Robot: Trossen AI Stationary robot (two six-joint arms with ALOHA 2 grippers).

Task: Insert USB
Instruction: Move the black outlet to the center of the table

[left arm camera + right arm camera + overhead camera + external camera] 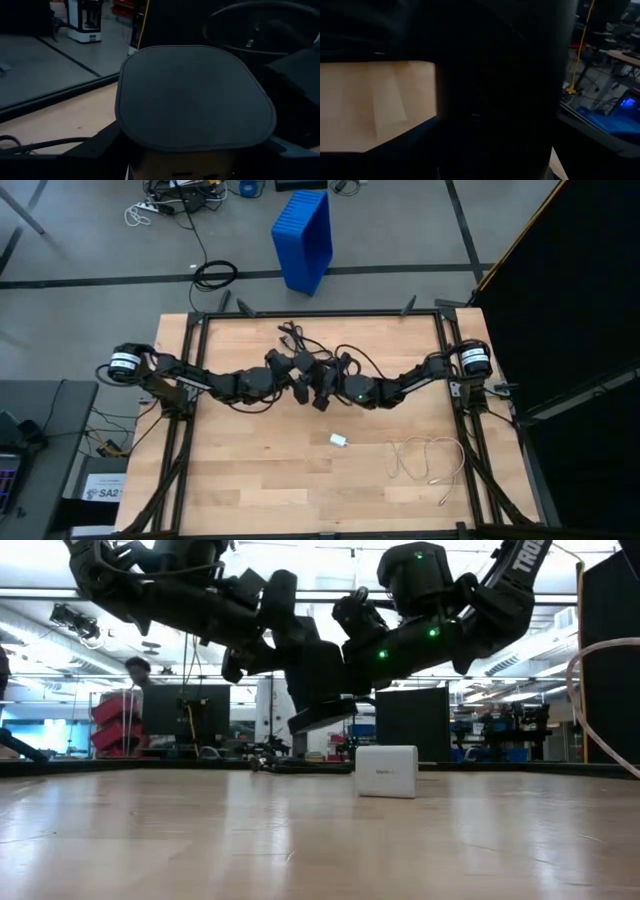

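Observation:
A dark flat box with rounded corners [195, 95] fills the left wrist view. It sits between the fingers of my left gripper [303, 383], above the table's middle. In the low view the box [322, 715] hangs tilted, clear of the wood. My right gripper [335, 387] comes in from the right and is close against the box; its own view is blocked by something dark. A small white charger block [339, 441] stands on the table nearer the front. A white cable [430, 463] lies looped at the near right. My left gripper holds the dark box by two opposite side edges [122, 135], one finger [95, 147] on each side. The fingers reach in about level from the table's left. The box is lifted clear of the table, and a face with port slots [192, 175] shows beside the fingers.
Black cables [300, 340] lie on the table behind the arms. A black frame [320, 313] runs round the tabletop. A blue crate [303, 238] stands on the floor beyond. There is bare wood at the near left [240, 470].

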